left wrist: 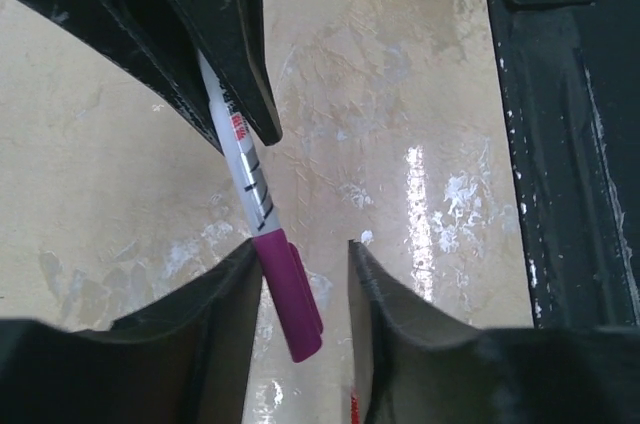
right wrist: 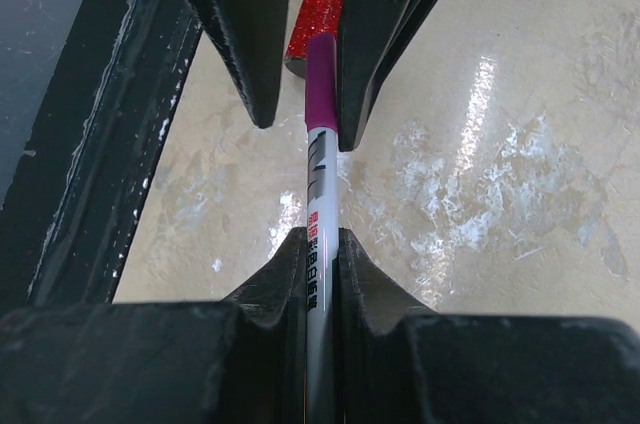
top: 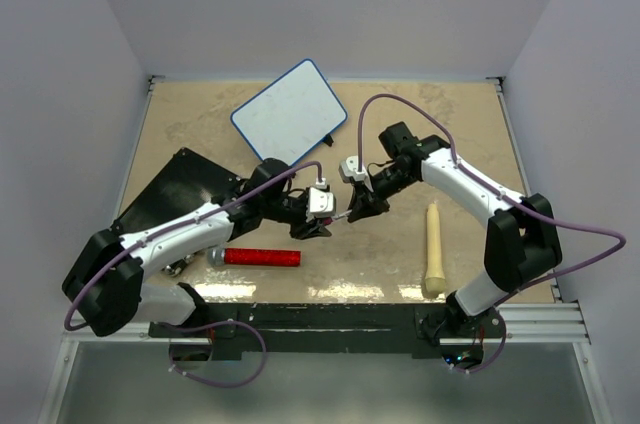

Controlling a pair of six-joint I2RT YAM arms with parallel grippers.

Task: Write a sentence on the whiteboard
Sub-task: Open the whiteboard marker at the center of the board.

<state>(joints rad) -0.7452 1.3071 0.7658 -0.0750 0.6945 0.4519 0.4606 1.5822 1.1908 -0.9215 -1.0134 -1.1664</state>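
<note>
From the overhead view I have both arms reaching in toward the middle of the table [top: 400, 124], tips almost meeting. The right gripper [right wrist: 318, 254] is clamped on the white barrel of a marker [left wrist: 255, 179]; in its own wrist view the jaws are pressed together on the barrel, with printing showing on it just ahead of the fingers. The marker's purple cap [left wrist: 290, 294] points into the left gripper [left wrist: 303, 274], whose jaws stand apart on either side of it. In the left wrist view the cap lies against one finger [left wrist: 225, 304] and there is a clear gap to the other, so nothing is pinched there. The whiteboard [top: 290, 109] lies flat on the far half of the table, turned at an angle, beyond both grippers and well apart from the marker. Its near corner sits just behind the left arm's wrist joint, and from up here its face reads as plain white inside the blue rim. To the left of it, under the left arm, is a black slab [top: 170, 194]. A red glittery stick [top: 262, 257] lies near the front edge just below the left gripper, and a cream-coloured stick [top: 434, 244] lies lengthwise on the right, beside the right arm.
</note>
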